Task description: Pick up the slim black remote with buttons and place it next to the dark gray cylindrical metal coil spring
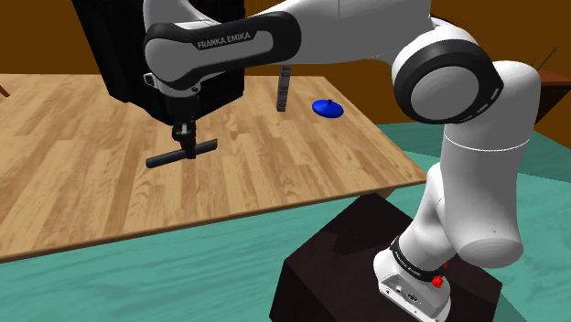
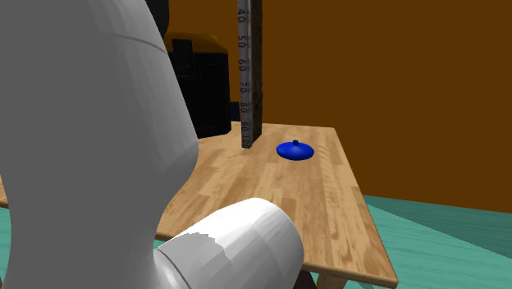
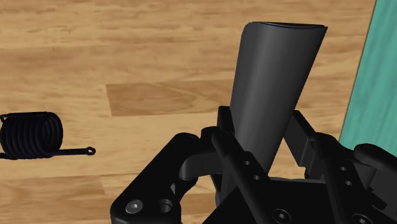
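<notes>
Carrying was the step: jaws held the black remote tight, up above the desk. Next, I think, it needed to go over by the dark coil spring & be set down.

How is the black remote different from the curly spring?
The remote is smooth and flat; the spring is coiled rings with a thin wire tail. The remote is clasped in the gripper; the spring lies on the wooden table. Both are black.
</notes>
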